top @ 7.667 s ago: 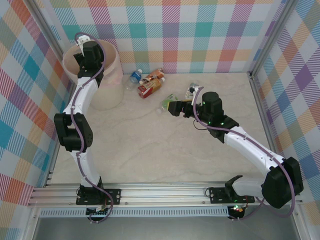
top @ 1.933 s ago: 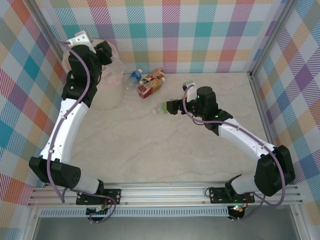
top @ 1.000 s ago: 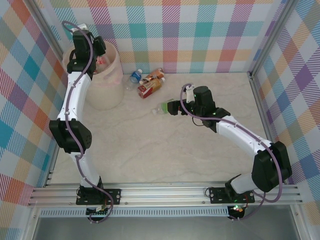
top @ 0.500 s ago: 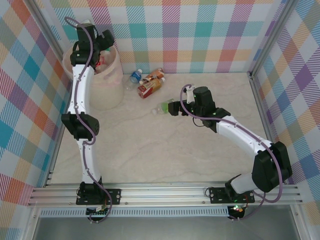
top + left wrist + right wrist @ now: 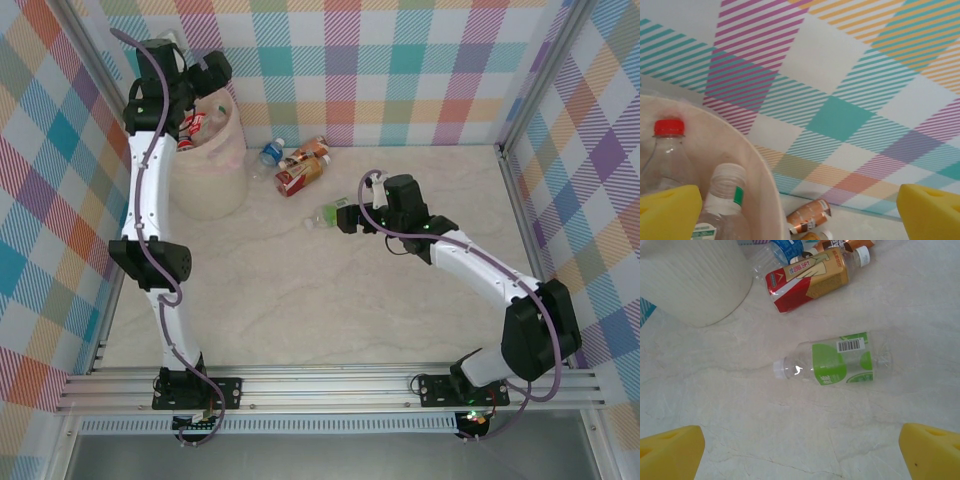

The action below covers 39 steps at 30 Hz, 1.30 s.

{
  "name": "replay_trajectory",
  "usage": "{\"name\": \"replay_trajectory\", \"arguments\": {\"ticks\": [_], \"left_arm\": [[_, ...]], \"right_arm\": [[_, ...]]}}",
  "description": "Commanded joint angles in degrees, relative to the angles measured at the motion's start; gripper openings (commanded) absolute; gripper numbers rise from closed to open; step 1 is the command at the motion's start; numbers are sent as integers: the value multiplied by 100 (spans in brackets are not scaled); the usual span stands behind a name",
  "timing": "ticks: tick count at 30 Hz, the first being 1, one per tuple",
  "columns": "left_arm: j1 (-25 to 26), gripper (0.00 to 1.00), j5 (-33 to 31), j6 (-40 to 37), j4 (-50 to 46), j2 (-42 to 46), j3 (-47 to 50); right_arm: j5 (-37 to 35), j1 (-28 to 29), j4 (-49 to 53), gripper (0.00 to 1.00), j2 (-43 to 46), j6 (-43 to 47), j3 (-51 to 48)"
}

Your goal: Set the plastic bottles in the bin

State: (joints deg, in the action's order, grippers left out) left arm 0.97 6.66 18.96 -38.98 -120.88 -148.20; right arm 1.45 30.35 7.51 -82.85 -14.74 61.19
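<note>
The bin [image 5: 208, 165] stands at the table's far left corner, with bottles [image 5: 193, 122] inside it. My left gripper [image 5: 212, 78] hangs open above its rim, nothing between the yellow pads [image 5: 667, 212]. In the left wrist view a red-capped bottle [image 5: 668, 150] and a white-capped one [image 5: 726, 187] sit inside the bin [image 5: 762, 185]. My right gripper [image 5: 343, 216] is open just right of a green-labelled bottle [image 5: 322, 213], which lies on its side ahead of the jaws [image 5: 840, 362]. A red and tan bottle [image 5: 807, 275] and a blue one [image 5: 786, 247] lie beyond it.
A brown-labelled bottle [image 5: 810, 216] lies on the table by the bin's right side, against the checked back wall [image 5: 400, 70]. A small heap of bottles [image 5: 300, 165] sits between bin and right gripper. The bin's wall [image 5: 695, 280] stands at the upper left of the right wrist view.
My left gripper has opened over the bin and lifted towards the back wall. The right arm has shifted very slightly left, still open beside the green-labelled bottle.
</note>
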Motion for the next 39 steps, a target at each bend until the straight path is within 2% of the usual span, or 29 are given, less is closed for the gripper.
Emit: {"name": "replay_trajectory", "arguments": {"ticks": [1, 6, 12, 20, 28, 34, 39], "left_arm": [[-15, 100, 437, 200, 38, 235, 184], [253, 100, 582, 139, 104, 497, 503], [816, 100, 514, -129, 323, 948, 1153], [1775, 100, 385, -1191, 231, 1102, 1546], [2593, 100, 383, -2447, -493, 590, 1518], [3189, 100, -361, -3459, -1068, -103, 1487], [3348, 100, -757, -3844, -1501, -891, 1174]], "right_arm": [[-205, -5, -38, 100, -60, -218, 157], [-580, -11, -133, 100, -65, -554, 96], [-815, -75, -104, 100, -87, -967, 62], [-1267, -287, -93, 100, 147, -1557, -224], [-1719, -603, 74, 100, 706, -1786, -632], [-1903, -797, 81, 100, 1191, -1741, -997], [-1927, -876, 139, 100, 1384, -1682, -1109]]}}
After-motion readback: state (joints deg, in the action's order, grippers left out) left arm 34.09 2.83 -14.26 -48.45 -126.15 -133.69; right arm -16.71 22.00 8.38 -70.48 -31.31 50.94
